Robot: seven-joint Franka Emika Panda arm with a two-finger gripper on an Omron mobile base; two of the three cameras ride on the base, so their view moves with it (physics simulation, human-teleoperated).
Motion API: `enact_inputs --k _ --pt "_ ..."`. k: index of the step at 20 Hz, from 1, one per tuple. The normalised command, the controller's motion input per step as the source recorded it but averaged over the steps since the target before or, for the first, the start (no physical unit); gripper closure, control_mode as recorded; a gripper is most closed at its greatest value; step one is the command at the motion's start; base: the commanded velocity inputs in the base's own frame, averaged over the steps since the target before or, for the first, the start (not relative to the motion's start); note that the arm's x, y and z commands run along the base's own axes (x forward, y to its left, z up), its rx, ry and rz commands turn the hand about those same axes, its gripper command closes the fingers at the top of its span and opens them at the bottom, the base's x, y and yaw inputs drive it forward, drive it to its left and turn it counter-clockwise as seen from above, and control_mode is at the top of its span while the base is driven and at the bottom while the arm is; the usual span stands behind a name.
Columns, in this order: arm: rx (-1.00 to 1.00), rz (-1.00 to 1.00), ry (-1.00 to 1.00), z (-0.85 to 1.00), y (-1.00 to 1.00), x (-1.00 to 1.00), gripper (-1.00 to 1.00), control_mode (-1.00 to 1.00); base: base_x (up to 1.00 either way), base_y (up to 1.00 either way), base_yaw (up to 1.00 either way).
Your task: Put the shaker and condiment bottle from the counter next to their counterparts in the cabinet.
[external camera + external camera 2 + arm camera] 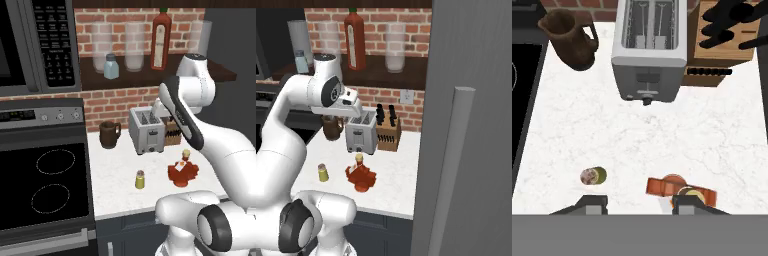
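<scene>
Overhead, the empty gripper [640,204], its fingers apart, hovers above the counter [632,145], where the shaker [593,175] and the condiment bottle [679,190] stand, near each other, before the toaster [649,50]; neither is picked up, so a descent onto one likely comes next.

Counter [637,145]: white speckled stone, smooth. Toaster [649,50]: brushed metal. Knife block [722,45]: wood.
</scene>
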Motion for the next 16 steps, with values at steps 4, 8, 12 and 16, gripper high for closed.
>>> enact_inputs --k 4,8,12,16 --pt "-0.12 -0.10 -0.08 0.00 0.11 -0.03 -1.00 -1.00 0.00 0.00 0.00" --pt "-0.25 -0.31 -0.40 0.00 0.38 -0.18 -1.00 -1.00 0.00 0.00 0.00" --pt "-0.30 -0.42 -0.59 0.02 0.59 -0.25 -1.00 -1.00 0.00 0.00 0.00" --pt "-0.28 -0.47 -0.65 0.00 0.50 -0.29 -1.00 -1.00 0.00 0.00 0.00"
